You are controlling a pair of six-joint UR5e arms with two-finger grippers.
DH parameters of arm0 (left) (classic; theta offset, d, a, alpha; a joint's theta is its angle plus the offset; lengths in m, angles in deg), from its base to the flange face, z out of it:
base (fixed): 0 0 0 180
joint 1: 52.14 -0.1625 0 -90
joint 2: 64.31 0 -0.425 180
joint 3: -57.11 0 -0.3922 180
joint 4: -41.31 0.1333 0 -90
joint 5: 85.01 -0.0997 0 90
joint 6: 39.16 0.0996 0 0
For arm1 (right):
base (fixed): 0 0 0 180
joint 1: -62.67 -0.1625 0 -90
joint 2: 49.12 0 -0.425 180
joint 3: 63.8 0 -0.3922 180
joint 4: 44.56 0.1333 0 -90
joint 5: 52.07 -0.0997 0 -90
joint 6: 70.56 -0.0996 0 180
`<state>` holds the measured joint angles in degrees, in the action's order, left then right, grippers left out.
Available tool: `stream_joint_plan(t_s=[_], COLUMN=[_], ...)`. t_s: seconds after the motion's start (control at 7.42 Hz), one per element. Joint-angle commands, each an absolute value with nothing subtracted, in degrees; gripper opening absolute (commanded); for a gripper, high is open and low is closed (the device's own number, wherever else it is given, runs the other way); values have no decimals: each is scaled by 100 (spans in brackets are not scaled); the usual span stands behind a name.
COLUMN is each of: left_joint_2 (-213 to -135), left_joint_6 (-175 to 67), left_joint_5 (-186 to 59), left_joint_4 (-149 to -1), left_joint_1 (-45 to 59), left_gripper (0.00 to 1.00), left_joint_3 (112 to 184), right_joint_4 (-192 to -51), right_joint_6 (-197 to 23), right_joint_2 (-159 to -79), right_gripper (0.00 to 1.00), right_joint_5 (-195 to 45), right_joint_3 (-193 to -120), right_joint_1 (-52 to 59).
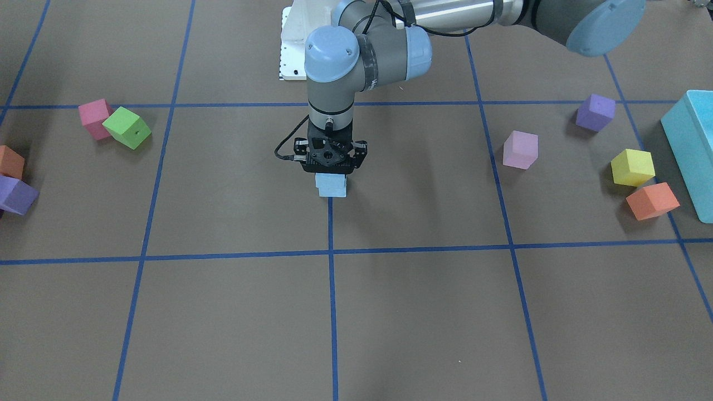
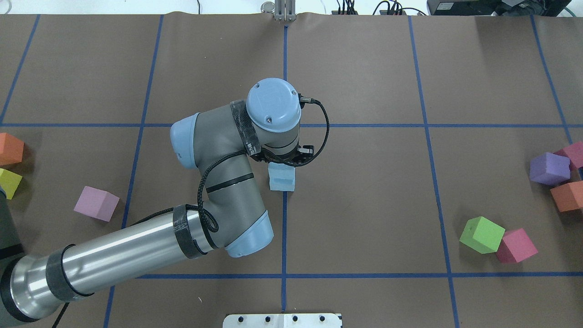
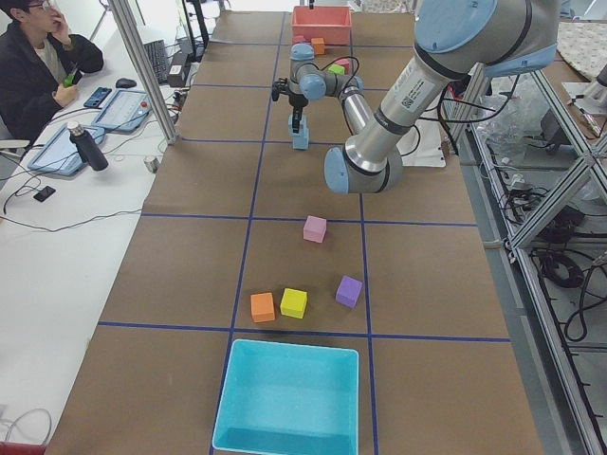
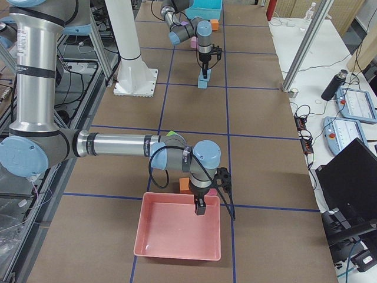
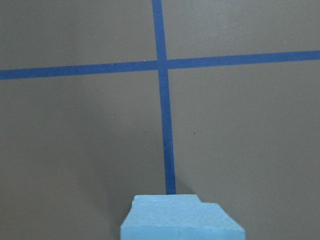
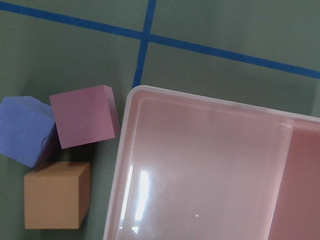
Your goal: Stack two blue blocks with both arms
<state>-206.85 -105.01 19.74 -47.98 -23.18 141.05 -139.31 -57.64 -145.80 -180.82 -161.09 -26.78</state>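
Note:
Two pale blue blocks stand stacked on the centre tape line, the upper one (image 1: 332, 180) on the lower one (image 1: 332, 192), slightly offset. My left gripper (image 1: 332, 166) points straight down over the stack, its body hiding the top face, and its jaws straddle the upper block and look shut on it. The stack also shows in the overhead view (image 2: 281, 174) and at the bottom of the left wrist view (image 5: 180, 222). My right gripper (image 4: 201, 207) hangs over a pink tray (image 4: 171, 236) far off to the side; I cannot tell whether it is open or shut.
On the left arm's side lie pale pink (image 1: 520, 149), purple (image 1: 595, 111), yellow (image 1: 632, 167) and orange (image 1: 652, 200) cubes and a turquoise box (image 1: 690, 150). On the other side lie pink (image 1: 93, 118), green (image 1: 128, 128), orange (image 1: 10, 161) and purple (image 1: 18, 195) cubes.

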Motion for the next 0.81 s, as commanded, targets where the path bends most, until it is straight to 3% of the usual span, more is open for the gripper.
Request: stream_joint_plan(t_s=[0.0, 0.27, 0.67], left_joint_2=[-20652, -20616, -20555], left_joint_6=[-10490, -10490, -10481], left_joint_5=[1949, 1949, 2002], left_joint_4=[-4807, -4833, -4869], left_joint_1=[-2323, -2331, -2227], left_gripper=[58, 98, 98], left_joint_3=[14114, 14114, 14454], right_joint_4=[-13931, -13931, -13931], right_joint_6=[-5764, -5773, -5773], right_joint_2=[-14572, -14554, -14545], right_gripper=[100, 100, 100], right_joint_5=[-18083, -18083, -18083], right_joint_3=[-16109, -16109, -16101], right_joint_1=[-2681, -2672, -2672])
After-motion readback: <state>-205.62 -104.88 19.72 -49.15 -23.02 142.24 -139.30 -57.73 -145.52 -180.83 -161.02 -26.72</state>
